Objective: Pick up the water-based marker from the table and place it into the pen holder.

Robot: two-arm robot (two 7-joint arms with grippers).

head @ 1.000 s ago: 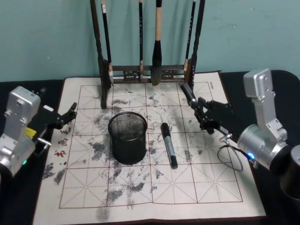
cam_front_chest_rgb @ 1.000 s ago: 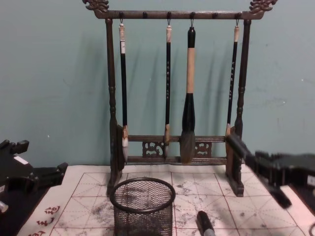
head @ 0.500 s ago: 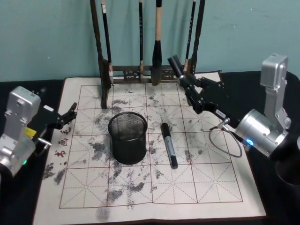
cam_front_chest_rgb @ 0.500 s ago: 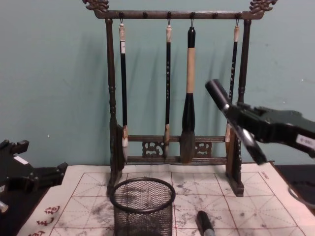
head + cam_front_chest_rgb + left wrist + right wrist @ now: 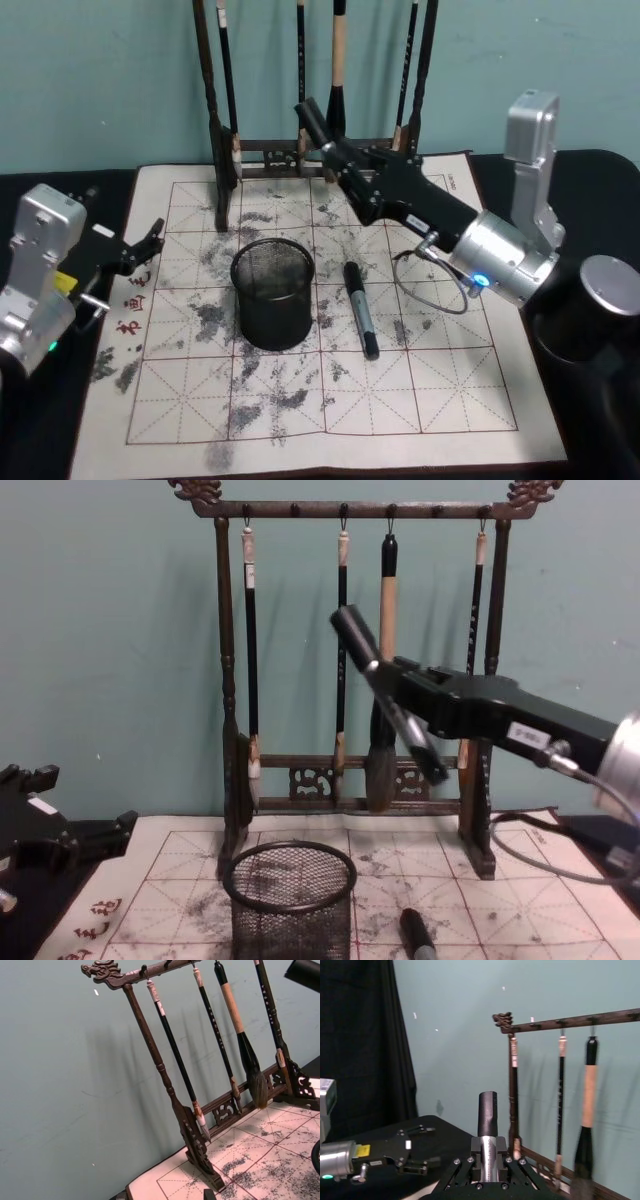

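Observation:
My right gripper [image 5: 348, 165] is shut on a black and silver marker [image 5: 316, 122], held tilted in the air behind the pen holder [image 5: 272, 292], close in front of the brush rack. The chest view puts this gripper [image 5: 397, 687] and its marker [image 5: 352, 635] well above the mesh pen holder [image 5: 290, 892] and a little to its right. The right wrist view looks along the held marker [image 5: 487, 1109]. A second black marker [image 5: 360, 310] lies on the ink-stained mat [image 5: 450, 400], just right of the holder. My left gripper [image 5: 145, 247] rests open at the mat's left edge.
A tall dark wooden brush rack [image 5: 225, 150] with several hanging brushes [image 5: 384, 670] stands at the back of the mat, right behind the held marker. The teal wall is close behind it. The mat's front half is bare.
My right gripper has swung left and upward with the marker, from the mat's right side to the back centre near the rack. The left arm and the lying marker have not moved.

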